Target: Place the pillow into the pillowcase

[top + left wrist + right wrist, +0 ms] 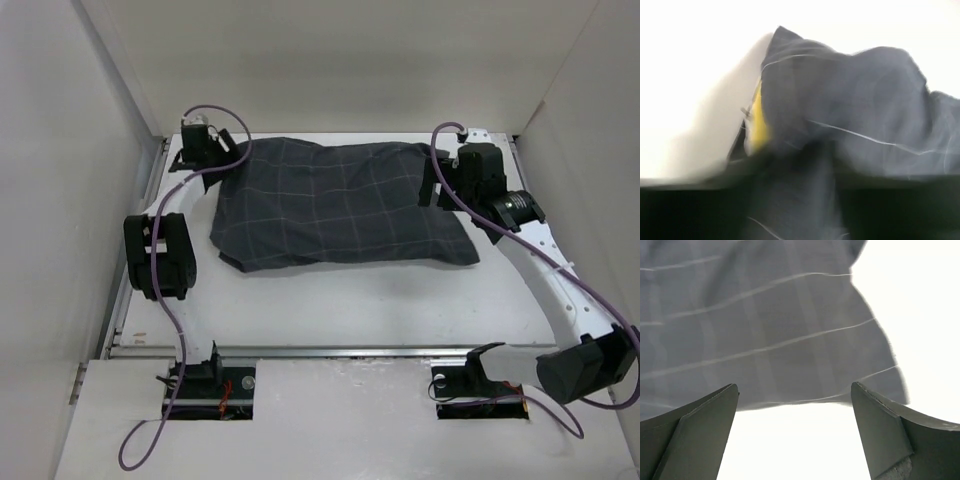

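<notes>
Two tools work opposite ends of the pillowcase (340, 205), which lies plump across the far half of the white desk (350, 300), its long side running left to right. Judging by that fullness, the pillow (758, 122) is almost wholly inside. The only part of it on show is a sliver of yellow side band, peeping from the dark fabric's opening in the left wrist view. That puts the mouth of the cover at the left end, which is likely why the left tool (210, 150) sits at the far-left corner, placed to tug the hem over the last exposed edge. Its view is blurred and its fingers are lost in the dark strip at the bottom, so I cannot tell whether it is pinching cloth or gaping. The right tool (792, 440) hangs at the right end, probably the closed one, with its fingers (695, 437) spread wide and nothing between them. The grid-lined fabric lies just beyond the tips, ungripped as far as this view shows. From there it could pin or pull that end as a counterhold while the left side finishes. The job looks nearly done, with only the yellow edge left to cover.
</notes>
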Available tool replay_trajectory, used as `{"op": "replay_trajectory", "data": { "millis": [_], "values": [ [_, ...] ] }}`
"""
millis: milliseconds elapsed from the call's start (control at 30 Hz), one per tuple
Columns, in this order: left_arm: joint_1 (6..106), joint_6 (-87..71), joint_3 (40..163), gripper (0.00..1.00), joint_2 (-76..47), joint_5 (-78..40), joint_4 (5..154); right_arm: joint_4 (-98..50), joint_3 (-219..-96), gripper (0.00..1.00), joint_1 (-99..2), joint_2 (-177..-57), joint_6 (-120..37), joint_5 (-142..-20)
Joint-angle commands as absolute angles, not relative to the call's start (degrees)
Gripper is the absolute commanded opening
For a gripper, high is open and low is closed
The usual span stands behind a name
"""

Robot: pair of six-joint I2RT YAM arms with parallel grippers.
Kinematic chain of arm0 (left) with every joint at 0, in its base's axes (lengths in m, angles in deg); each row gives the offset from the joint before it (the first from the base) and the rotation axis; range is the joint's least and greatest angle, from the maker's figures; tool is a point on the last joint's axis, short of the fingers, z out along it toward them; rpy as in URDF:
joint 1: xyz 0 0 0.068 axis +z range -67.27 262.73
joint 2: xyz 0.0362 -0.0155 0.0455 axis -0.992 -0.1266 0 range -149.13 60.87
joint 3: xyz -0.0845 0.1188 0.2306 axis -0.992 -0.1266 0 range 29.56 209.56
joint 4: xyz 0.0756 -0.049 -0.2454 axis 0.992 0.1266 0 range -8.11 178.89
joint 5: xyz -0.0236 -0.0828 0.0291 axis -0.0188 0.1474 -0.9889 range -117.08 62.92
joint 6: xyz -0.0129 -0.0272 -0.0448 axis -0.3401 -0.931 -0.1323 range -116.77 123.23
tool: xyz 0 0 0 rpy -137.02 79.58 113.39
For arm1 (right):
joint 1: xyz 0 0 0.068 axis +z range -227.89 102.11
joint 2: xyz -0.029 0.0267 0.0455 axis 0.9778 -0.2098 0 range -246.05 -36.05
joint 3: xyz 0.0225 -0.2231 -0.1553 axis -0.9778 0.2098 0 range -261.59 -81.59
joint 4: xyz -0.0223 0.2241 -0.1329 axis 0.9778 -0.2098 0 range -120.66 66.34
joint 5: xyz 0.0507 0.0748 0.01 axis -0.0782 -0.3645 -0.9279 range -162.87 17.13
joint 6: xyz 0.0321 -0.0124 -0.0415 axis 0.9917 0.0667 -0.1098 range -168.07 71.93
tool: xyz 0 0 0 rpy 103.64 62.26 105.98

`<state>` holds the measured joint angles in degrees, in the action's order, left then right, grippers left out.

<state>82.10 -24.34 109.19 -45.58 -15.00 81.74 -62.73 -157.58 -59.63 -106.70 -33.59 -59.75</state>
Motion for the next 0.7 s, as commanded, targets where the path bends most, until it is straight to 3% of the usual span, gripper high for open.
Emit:
{"op": "replay_trajectory", "data": {
  "millis": [0,33,300,467,667],
  "values": [
    [84.4,-20.5,119.9,0.9,-49.3,-17.6,93.2,-62.6,-158.8,0.99,-59.8,-109.3,-32.3,-57.5],
    [84.4,-19.8,119.9,1.0,-49.3,-19.3,93.2,-62.6,-159.5,0.99,-60.3,-109.9,-32.3,-58.0],
    [89.3,-21.6,117.0,1.0,-36.4,-25.8,95.5,-56.9,-159.6,0.99,-60.3,-111.1,-31.7,-61.2],
    [89.3,-21.9,105.9,1.0,-30.5,-19.7,91.5,-52.1,-158.3,0.99,-60.3,-112.9,-31.7,-64.5],
    [89.3,-26.6,88.5,1.0,-23.9,-23.9,92.8,-51.3,-158.9,0.99,-60.8,-118.6,-30.6,-67.9]
  ]
}}
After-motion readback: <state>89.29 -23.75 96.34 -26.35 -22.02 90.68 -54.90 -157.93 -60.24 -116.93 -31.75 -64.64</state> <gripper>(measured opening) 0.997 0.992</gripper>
